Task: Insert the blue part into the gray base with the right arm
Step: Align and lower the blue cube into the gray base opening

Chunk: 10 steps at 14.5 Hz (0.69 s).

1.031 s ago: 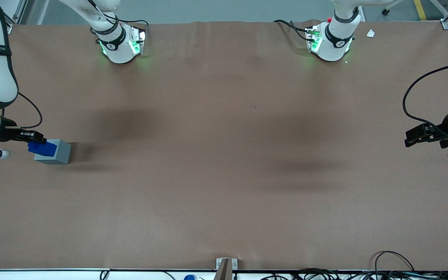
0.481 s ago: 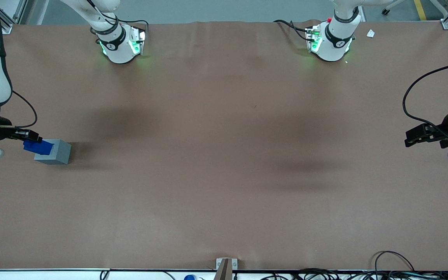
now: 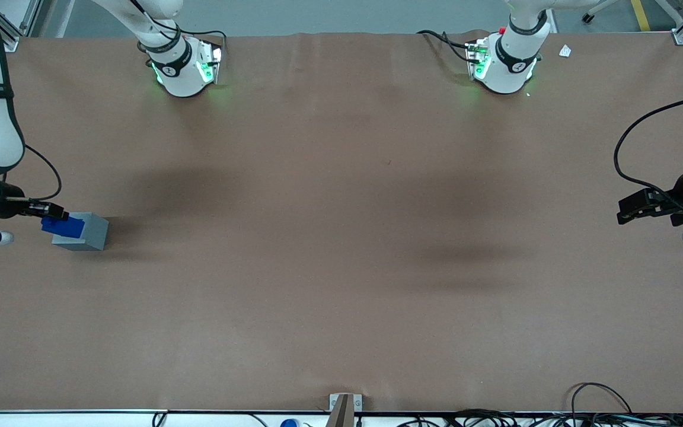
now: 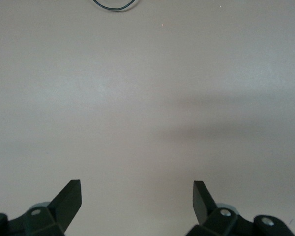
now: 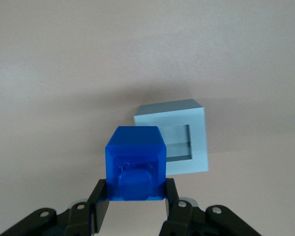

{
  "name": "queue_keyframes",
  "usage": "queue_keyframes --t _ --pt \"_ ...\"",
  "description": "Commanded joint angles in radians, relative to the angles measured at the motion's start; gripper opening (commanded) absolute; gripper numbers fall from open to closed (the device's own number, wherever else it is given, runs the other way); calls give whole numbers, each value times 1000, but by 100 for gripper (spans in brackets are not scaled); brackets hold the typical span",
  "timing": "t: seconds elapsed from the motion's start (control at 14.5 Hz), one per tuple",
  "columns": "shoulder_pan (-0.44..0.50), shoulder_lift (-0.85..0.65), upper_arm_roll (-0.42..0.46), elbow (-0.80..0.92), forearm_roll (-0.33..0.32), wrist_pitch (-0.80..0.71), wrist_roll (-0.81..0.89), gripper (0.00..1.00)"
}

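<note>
- Our gripper (image 5: 135, 196) pinches the blue part (image 5: 135, 163) by two opposite side faces, its fingers (image 5: 99, 202) tight against the block.
- We judge the part light, stiff and smooth plastic, so flat side faces are the sensible hold; it could slip if tilted.
- It is a bright blue cube with a rounded stud on the face toward the wrist camera.
- It hangs above the gray base (image 5: 176, 137), overlapping one edge and short of the square recess, near the working arm's end of the table (image 3: 341, 237).
</note>
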<state>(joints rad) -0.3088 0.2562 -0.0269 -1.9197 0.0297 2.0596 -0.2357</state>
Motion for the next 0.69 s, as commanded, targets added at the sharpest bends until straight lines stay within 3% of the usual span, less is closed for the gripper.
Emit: queue_keyframes --t 0.0,0.62 --pt "-50 14 15 -5 -16 17 -76 5" --pt "-62 28 15 -41 -37 36 -162 5"
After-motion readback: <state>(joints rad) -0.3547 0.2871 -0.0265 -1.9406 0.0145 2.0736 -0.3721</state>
